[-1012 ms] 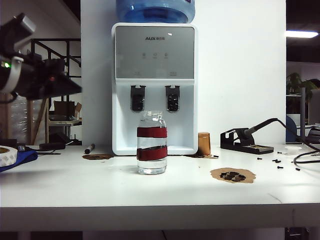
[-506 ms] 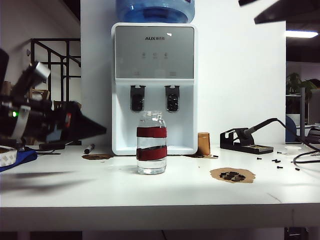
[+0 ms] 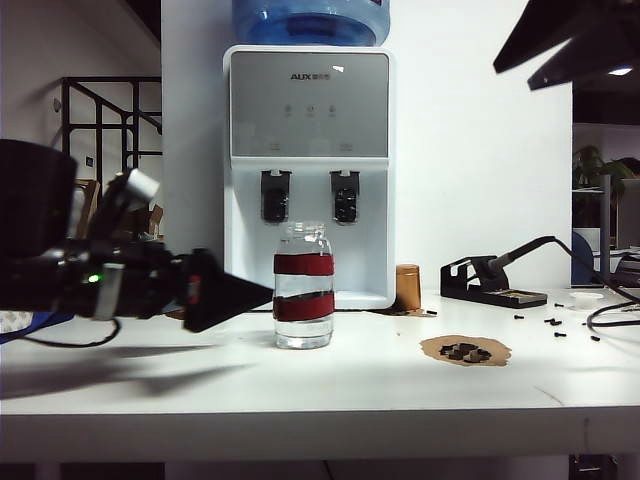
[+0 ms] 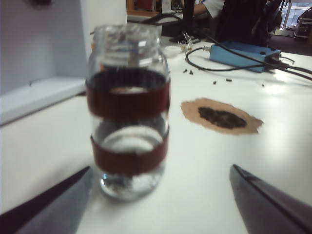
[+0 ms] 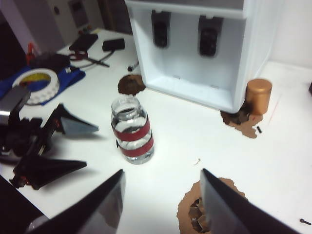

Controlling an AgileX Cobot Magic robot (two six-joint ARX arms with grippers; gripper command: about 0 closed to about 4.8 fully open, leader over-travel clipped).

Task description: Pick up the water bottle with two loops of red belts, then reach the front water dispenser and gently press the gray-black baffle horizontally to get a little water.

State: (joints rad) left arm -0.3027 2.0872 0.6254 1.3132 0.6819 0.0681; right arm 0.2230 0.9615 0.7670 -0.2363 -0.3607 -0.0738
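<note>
Bottle (image 3: 303, 285) stood upright mid-table, in front of dispenser (image 3: 309, 175), apart from it; bare tabletop all round.
Left gripper (image 3: 235, 295) low over table, level, jaws spread wide, tips just short of bottle, nothing held.
Right gripper (image 5: 161, 204) high at right, jaws parted, empty, well above table (image 3: 300, 395).
Baffle (image 3: 275, 196) untouched, left of twin paddle (image 3: 345, 196).
Panel read "AUX".
Front table edge clear of items.

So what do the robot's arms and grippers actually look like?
Both are black. The left gripper has flat, wedge-shaped fingers tapering to points, a small green light and a black cable trailing below. The right gripper has the same dark tapered fingers.
</note>
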